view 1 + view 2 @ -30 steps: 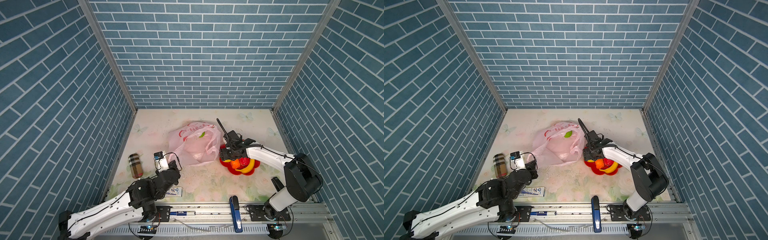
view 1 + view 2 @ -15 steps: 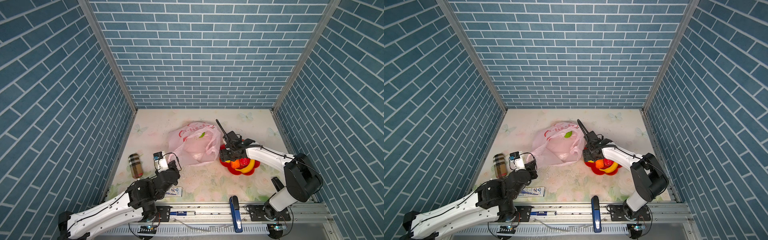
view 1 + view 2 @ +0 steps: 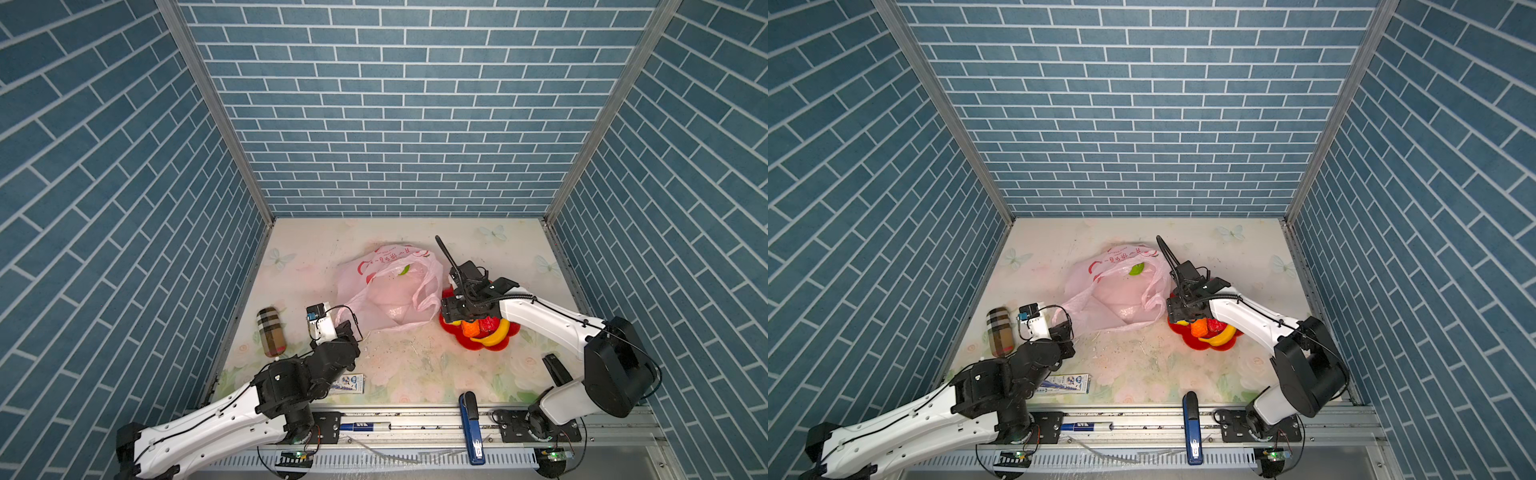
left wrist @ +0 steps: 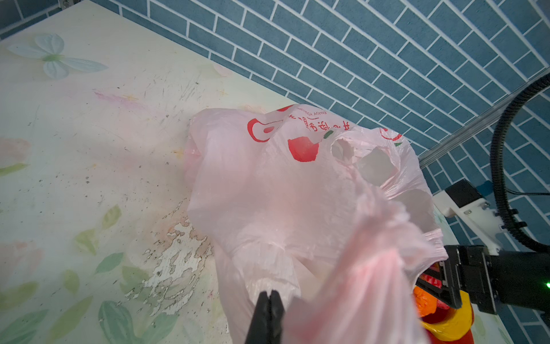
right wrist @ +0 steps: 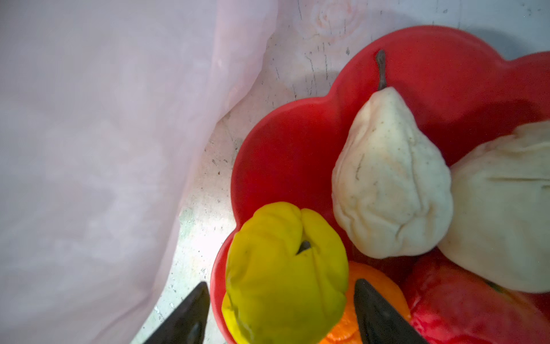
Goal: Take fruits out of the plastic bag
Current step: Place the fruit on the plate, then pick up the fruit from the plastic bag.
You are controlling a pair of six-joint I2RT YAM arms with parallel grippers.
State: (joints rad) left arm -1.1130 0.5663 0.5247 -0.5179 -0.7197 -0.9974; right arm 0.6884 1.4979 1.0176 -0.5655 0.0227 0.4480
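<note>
Pale-pink translucent film is seen slumped at mid-desk. The thin plastic bag (image 3: pixel 386 291), printed in red and fitted with loop handles, is spread on the flower-patterned desk (image 3: pixel 415 365). One corner of it is drawn toward the left arm, where the left fingers (image 4: pixel 269 312) are pressed together on the film.

Just beside the bag, a red flower-shaped plate (image 5: pixel 282 155) is loaded with toy fruits. The right fingers (image 5: pixel 378 315) are spread wide on either side of a yellow lumpy fruit (image 5: pixel 282 274) lying at the plate's edge. A gap is visible between fruit and finger, so the fruit is judged not to be gripped.

Also counted on the plate:
- a beige stemmed pear (image 5: pixel 390 184)
- a second beige fruit (image 5: pixel 506 208)
- an orange fruit (image 3: pixel 470 328)
- a red fruit (image 5: pixel 464 303)
- a yellow banana (image 3: pixel 494 336)

With six fruits out, the task is judged nearly or wholly done. Whether anything is left inside the bag cannot be told through the crinkled film. If something is, one more reach into the bag would be needed.
</note>
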